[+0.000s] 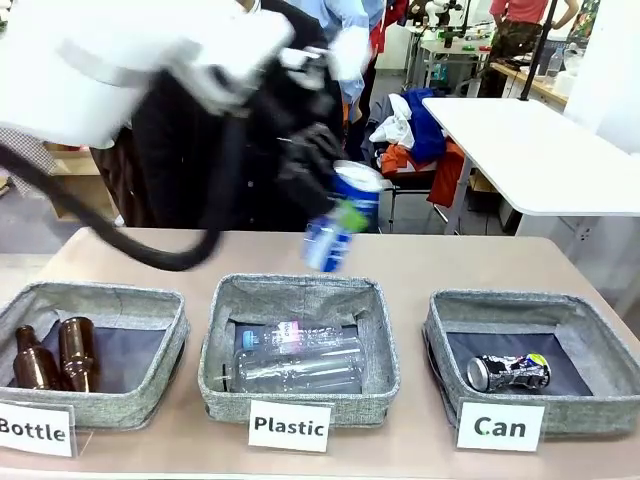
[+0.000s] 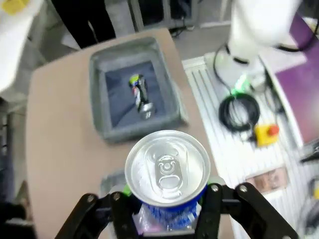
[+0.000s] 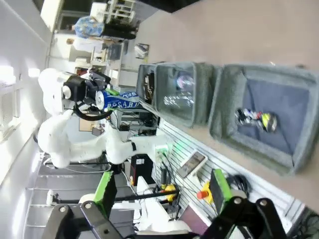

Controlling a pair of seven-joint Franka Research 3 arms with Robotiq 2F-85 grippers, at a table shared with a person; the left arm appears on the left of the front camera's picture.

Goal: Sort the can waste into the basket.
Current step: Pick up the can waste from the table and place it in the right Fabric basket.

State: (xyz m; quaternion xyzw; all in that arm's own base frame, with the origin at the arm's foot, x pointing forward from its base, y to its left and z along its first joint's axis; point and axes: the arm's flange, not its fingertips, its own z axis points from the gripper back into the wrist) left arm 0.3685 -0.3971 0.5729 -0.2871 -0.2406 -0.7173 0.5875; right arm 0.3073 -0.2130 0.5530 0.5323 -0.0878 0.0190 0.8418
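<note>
Front view: the left arm's fingers (image 1: 335, 200) clench the blue can (image 1: 345, 215) in the air above the table's far edge, behind the middle basket (image 1: 300, 350). The can basket (image 1: 530, 355) sits by the table's right edge, holding the crushed can (image 1: 508, 372).

Left wrist view: the fingers (image 2: 167, 206) grip the blue can (image 2: 167, 169) around its side, top towards the camera; the can basket (image 2: 134, 89) lies straight ahead, well apart.

Right wrist view: the right arm's fingers (image 3: 162, 191) stand released and empty, with the can basket (image 3: 269, 114) beyond them. The left arm carries the load, so I judge the next move is its own.
</note>
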